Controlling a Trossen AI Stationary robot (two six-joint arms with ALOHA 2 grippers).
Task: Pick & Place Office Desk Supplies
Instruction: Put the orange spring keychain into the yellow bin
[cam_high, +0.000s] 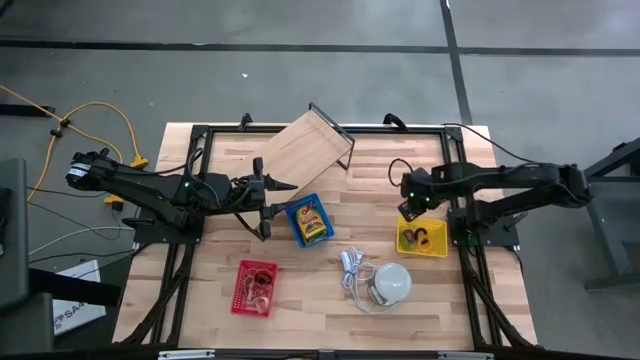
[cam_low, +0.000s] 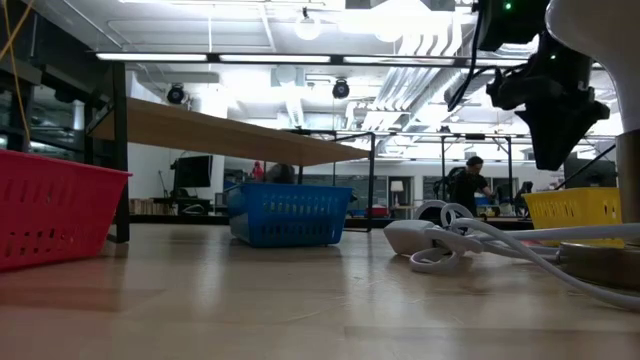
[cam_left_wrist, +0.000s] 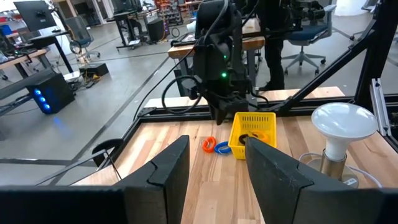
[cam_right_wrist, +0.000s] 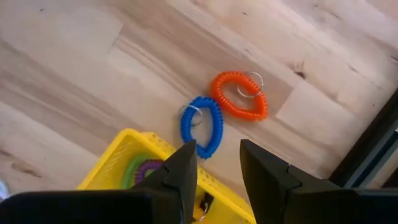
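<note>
There is printed lettering on the white box at the lower left of the high view and on the packet in the blue basket.

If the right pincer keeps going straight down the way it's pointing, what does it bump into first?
Probably the blue coil ring lying on the table beside the yellow basket. The open right pincer points down just over it, though depth is hard to judge.

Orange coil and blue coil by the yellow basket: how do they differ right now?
The orange coil lies farther from the yellow basket; the blue coil almost touches its rim. The open right gripper hangs nearer the blue coil than the orange one. Both are spiral loops with a metal ring, lying flat on the table.
</note>
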